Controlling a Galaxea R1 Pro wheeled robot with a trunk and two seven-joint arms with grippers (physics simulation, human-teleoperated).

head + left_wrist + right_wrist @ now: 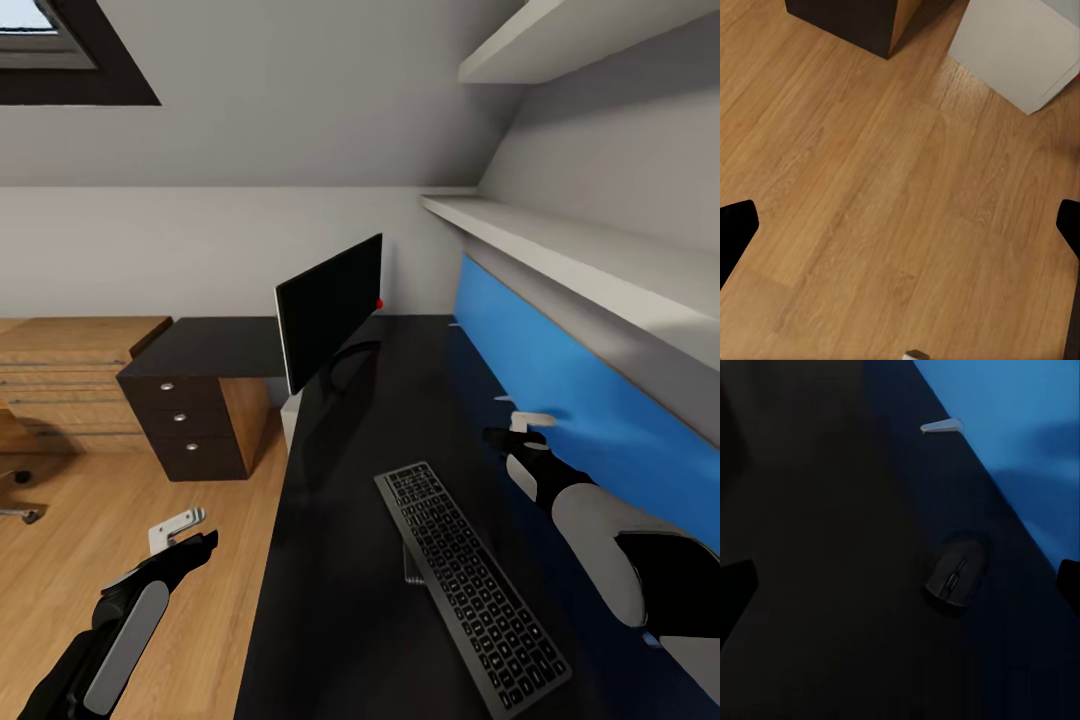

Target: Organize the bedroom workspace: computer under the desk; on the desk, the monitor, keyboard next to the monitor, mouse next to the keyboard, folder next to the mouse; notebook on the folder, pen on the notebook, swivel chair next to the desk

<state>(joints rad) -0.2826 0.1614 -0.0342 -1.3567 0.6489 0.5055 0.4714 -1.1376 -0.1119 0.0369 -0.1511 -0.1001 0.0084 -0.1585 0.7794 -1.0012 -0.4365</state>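
The black desk (pixel 330 560) runs along the right wall. On it the monitor (pixel 330 312) stands upright at the far end, and the keyboard (pixel 468 585) lies lengthwise nearer to me. My right gripper (pixel 510 432) hovers open over the desk beside the blue wall panel (pixel 560 390). In the right wrist view the black mouse (pixel 958 574) lies on the desk top between and just ahead of the open fingers of the right gripper (pixel 900 585), apart from them. My left gripper (pixel 185 530) hangs open above the wood floor (pixel 870 210). A pale grey box (pixel 1016 45), seemingly the computer, stands on the floor.
The desk's dark drawer unit (pixel 185 420) with silver knobs stands left of the monitor. Light wooden low cabinets (pixel 70 375) line the far left wall. A small pale piece (pixel 941 426) lies at the foot of the blue panel. Shelves (pixel 560 250) overhang the desk.
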